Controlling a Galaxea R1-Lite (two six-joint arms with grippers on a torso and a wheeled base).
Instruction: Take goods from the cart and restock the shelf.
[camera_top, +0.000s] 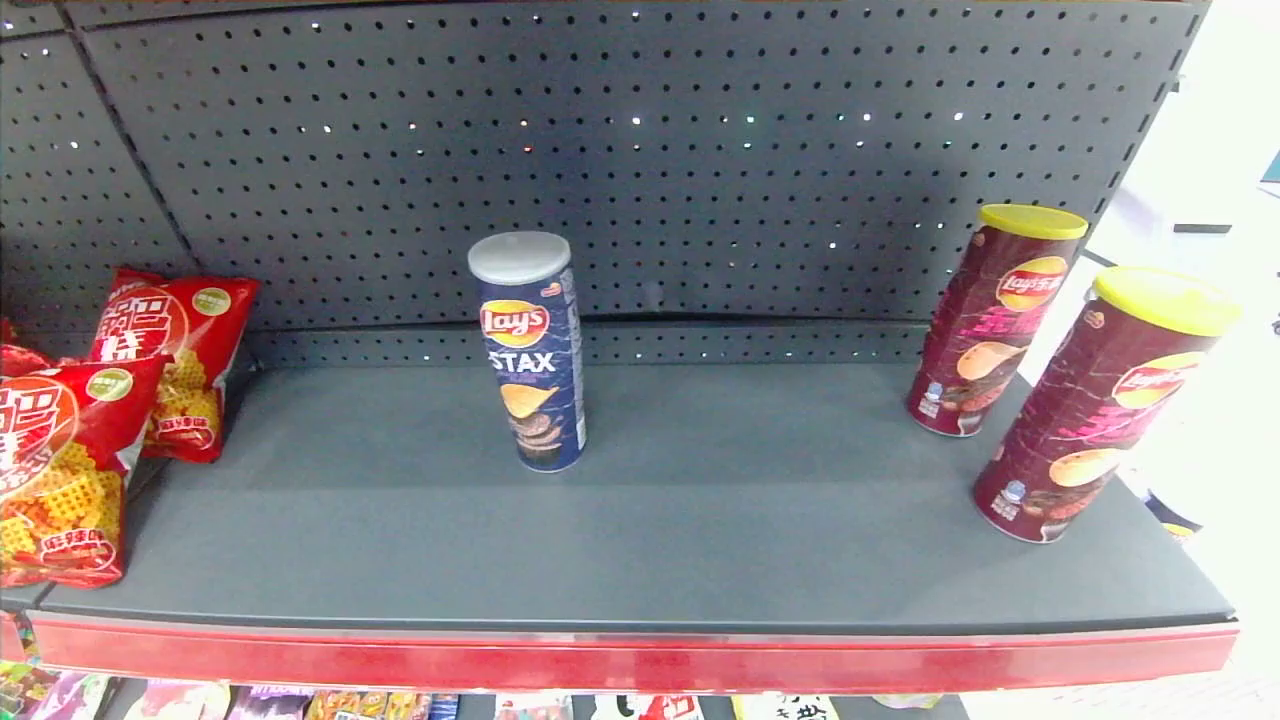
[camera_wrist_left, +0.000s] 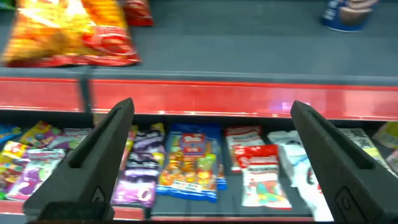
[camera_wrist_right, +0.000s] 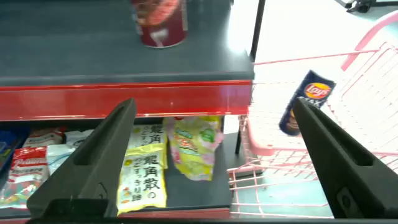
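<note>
A dark blue chip can (camera_top: 532, 352) with a grey lid stands upright mid-shelf on the grey shelf (camera_top: 700, 540); its base (camera_wrist_left: 348, 15) also appears in the left wrist view. Two maroon chip cans with yellow lids stand at the shelf's right end, one farther back (camera_top: 990, 320) and one nearer the front (camera_top: 1095, 405); one maroon can's base (camera_wrist_right: 160, 22) appears in the right wrist view. Another blue chip can (camera_wrist_right: 305, 102) rests in the pink cart (camera_wrist_right: 360, 155) right of the shelf. My left gripper (camera_wrist_left: 211, 162) is open below the shelf's red edge. My right gripper (camera_wrist_right: 214, 162) is open too, nothing held.
Red snack bags (camera_top: 90, 400) lie at the shelf's left end. The lower shelf holds several packets (camera_wrist_left: 193, 162) and yellow-green bags (camera_wrist_right: 168, 155). A red strip (camera_top: 640, 660) runs along the shelf front. A perforated back panel (camera_top: 600, 150) rises behind.
</note>
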